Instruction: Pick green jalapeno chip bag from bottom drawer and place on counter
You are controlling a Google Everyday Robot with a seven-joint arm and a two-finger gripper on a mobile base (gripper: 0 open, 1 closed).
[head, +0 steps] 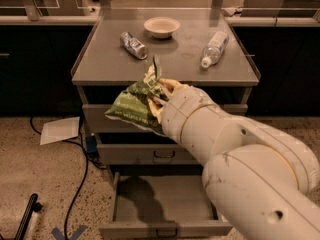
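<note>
The green jalapeno chip bag [132,103] is crinkled and green with white lettering. My gripper [159,95] is shut on it and holds it in the air in front of the cabinet, a little higher than the counter top. The counter [170,54] is the flat grey cabinet top behind it. The bottom drawer [165,211] is pulled open below, and the part of its tray that shows is bare. My large white arm covers the drawer's right side.
On the counter lie a crushed silver can [133,45], a pale bowl [161,27] and a plastic bottle [214,48] on its side. Two shut grey drawers [125,151] sit above the open one. Cables and a white sheet [60,130] lie on the floor at left.
</note>
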